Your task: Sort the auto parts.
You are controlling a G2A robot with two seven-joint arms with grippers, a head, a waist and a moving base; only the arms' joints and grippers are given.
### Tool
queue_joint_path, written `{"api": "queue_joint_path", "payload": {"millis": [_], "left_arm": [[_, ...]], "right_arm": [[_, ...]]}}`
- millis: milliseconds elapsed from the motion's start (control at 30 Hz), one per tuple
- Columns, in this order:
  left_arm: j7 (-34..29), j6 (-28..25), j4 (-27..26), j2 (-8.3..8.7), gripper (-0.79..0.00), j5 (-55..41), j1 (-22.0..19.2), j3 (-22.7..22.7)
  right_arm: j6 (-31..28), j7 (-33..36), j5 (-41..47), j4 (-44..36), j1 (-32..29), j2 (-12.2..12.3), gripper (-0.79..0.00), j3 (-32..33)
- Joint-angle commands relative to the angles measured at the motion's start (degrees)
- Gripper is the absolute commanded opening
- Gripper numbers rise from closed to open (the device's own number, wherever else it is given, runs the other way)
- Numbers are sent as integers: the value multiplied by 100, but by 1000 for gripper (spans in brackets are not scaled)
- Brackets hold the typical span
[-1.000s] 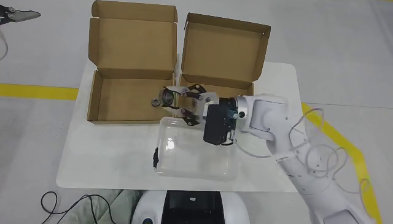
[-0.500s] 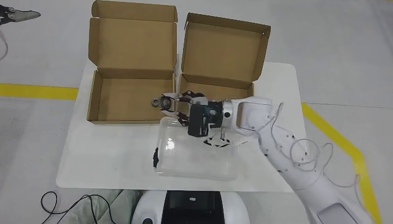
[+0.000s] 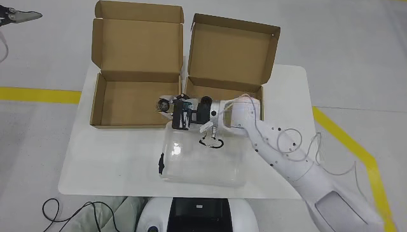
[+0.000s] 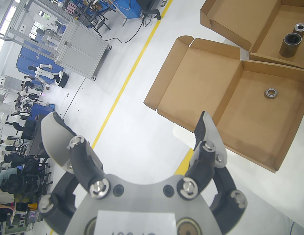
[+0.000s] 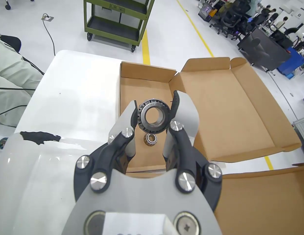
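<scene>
My right gripper (image 3: 168, 105) hangs over the near right corner of the left cardboard box (image 3: 127, 102), shut on a large steel bearing (image 5: 153, 119) held upright between its fingers. Under it, on the box floor (image 5: 142, 89), lies a small bearing (image 5: 150, 139). The left wrist view shows my left gripper (image 4: 128, 121) open and empty, high above the floor, off to the side of the table. From there the small bearing (image 4: 271, 92) shows in the left box (image 4: 252, 123). Two dark metal sleeves (image 4: 291, 45) stand in the right box (image 4: 267, 37).
A clear plastic container (image 3: 203, 162) with a black patch on its rim sits at the table's front, nearer to me than my right gripper. Both boxes have their lids (image 3: 232, 51) folded back toward the far edge. The white table (image 3: 95, 149) has bare room at the front left.
My right arm has carried the large bearing leftward and down, over the left box. The grip has stayed shut.
</scene>
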Motion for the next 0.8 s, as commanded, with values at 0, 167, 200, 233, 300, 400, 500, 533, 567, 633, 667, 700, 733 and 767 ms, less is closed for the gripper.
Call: {"api": "queue_joint_path", "payload": {"millis": [0, 167, 200, 233, 300, 400, 500, 533, 567, 633, 667, 700, 733, 767], "left_arm": [[0, 0, 0, 0, 0, 0, 0, 0], [0, 0, 0, 0, 0, 0, 0, 0], [0, 0, 0, 0, 0, 0, 0, 0], [0, 0, 0, 0, 0, 0, 0, 0], [0, 0, 0, 0, 0, 0, 0, 0], [0, 0, 0, 0, 0, 0, 0, 0], [0, 0, 0, 0, 0, 0, 0, 0], [0, 0, 0, 0, 0, 0, 0, 0], [0, 0, 0, 0, 0, 0, 0, 0], [0, 0, 0, 0, 0, 0, 0, 0], [0, 0, 0, 0, 0, 0, 0, 0], [0, 0, 0, 0, 0, 0, 0, 0], [0, 0, 0, 0, 0, 0, 0, 0], [0, 0, 0, 0, 0, 0, 0, 0]], "right_arm": [[66, 89, 64, 229, 121, -83, -785, -118], [224, 182, 265, 920, 455, -342, -785, -420], [253, 179, 305, 1060, 517, -396, -785, -473], [286, 187, 332, 1199, 581, -449, -785, -524], [330, 205, 402, 1464, 700, -559, -785, -625], [413, 268, 499, 1842, 862, -728, -785, -767], [480, 369, 577, 2172, 1019, -907, -785, -910], [489, 389, 606, 2283, 1066, -968, -785, -956], [495, 424, 623, 2399, 1115, -1030, -785, -1008], [501, 471, 675, 2622, 1202, -1160, -785, -1106], [506, 487, 702, 2744, 1245, -1226, -785, -1150], [518, 486, 734, 2869, 1283, -1292, -785, -1188], [520, 480, 772, 2994, 1317, -1357, -785, -1223], [529, 468, 803, 3121, 1351, -1420, -785, -1254]]}}
